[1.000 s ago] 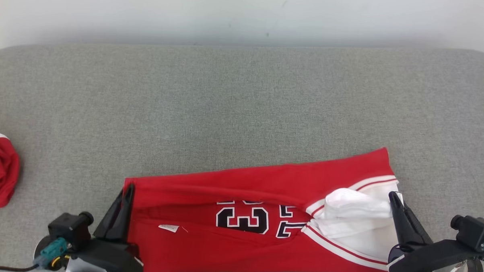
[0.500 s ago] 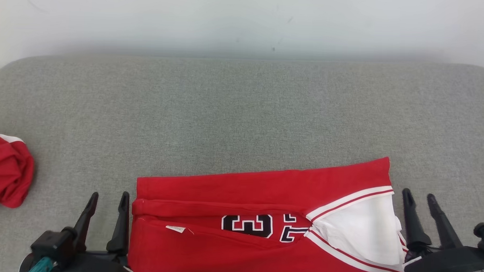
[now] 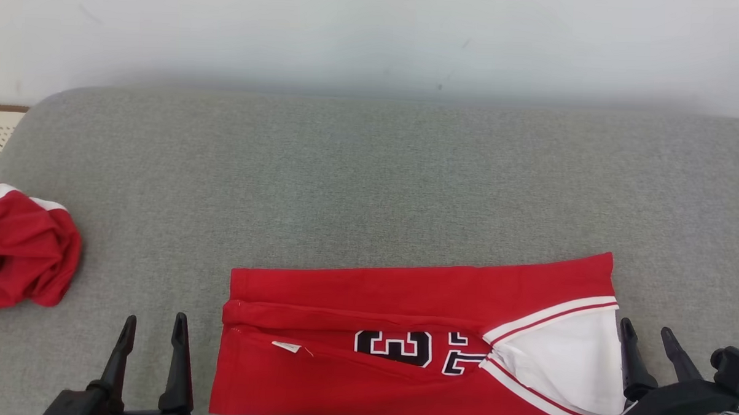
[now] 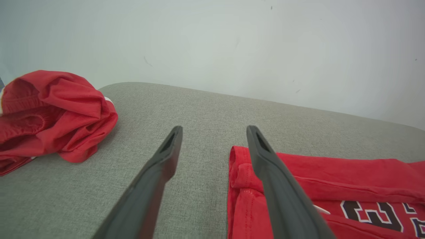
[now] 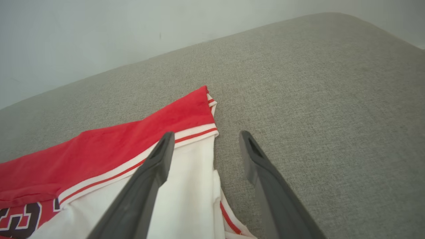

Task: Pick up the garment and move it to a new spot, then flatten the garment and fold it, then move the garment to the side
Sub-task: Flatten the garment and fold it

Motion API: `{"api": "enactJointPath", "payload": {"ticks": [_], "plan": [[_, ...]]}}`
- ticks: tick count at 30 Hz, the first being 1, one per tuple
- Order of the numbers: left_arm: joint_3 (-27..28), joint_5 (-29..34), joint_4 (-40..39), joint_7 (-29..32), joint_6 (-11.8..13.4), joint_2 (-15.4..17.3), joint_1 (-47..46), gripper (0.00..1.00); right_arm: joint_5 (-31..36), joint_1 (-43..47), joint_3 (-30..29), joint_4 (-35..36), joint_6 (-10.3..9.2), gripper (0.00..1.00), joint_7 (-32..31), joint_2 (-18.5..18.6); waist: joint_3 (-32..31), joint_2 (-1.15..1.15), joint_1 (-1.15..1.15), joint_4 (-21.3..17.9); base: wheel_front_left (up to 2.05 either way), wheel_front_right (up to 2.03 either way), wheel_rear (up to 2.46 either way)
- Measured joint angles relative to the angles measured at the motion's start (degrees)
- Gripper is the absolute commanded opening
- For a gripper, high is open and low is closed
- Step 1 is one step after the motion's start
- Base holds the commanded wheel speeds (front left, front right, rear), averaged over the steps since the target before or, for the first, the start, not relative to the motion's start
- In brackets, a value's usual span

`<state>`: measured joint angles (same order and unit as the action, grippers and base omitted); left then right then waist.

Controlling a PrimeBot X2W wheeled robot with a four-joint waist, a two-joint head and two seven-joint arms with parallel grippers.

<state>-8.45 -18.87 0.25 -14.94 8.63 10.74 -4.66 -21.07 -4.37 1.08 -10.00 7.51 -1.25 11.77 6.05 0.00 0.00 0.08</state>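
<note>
Left tool (image 3: 156,317) and right tool (image 3: 645,326) stand open and empty, one at each end of the jersey (image 3: 403,288). If you pinch only one layer, the fold will likely pull apart.

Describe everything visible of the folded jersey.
The jersey is red cloth folded into a long band, lying flat on the grey pad. Black, white-edged numerals show between folds; a white panel with striped trim sits at its right end; a small white tag near the left. Nothing grips it.
</note>
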Motion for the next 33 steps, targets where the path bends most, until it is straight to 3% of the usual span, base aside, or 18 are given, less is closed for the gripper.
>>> {"api": "enactJointPath", "payload": {"ticks": [17,19,21,22,23,33], "plan": [[2.4,3.2,-0.2,0.0,-1.7,-3.0,1.2,1.00,2.3,-5.0,0.1,-14.3,0.00,1.00,-2.6,-0.1,0.1,0.01,0.00,3.4,0.00,0.00,0.00],[2.7,3.3,-0.1,0.0,-2.0,-3.2,1.2,1.00,2.0,-5.4,0.6,-15.1,0.00,0.73,-3.0,-0.1,0.0,0.01,0.00,3.5,0.00,0.00,0.00],[3.0,3.4,0.0,0.0,-2.1,-3.5,1.2,1.00,1.4,-5.7,1.3,-15.5,0.00,0.33,-3.4,0.1,0.0,0.01,0.00,3.5,0.00,0.00,0.00],[3.1,3.5,0.1,0.0,-2.1,-3.7,1.2,1.00,1.3,-5.7,1.6,-15.7,0.00,0.20,-3.5,0.2,-0.1,0.01,0.00,3.5,0.00,0.00,0.00],[3.2,3.7,0.2,0.0,-2.4,-3.8,1.2,1.00,1.0,-5.7,1.8,-15.9,0.00,0.00,-3.5,0.2,-0.1,0.00,0.00,3.5,0.00,0.00,0.00],[4.7,4.4,1.0,0.0,-3.2,-4.7,2.1,1.00,0.5,-7.7,0.8,-18.0,0.01,0.00,-0.5,2.7,-1.1,0.01,0.00,2.8,0.00,0.00,0.00]]}}
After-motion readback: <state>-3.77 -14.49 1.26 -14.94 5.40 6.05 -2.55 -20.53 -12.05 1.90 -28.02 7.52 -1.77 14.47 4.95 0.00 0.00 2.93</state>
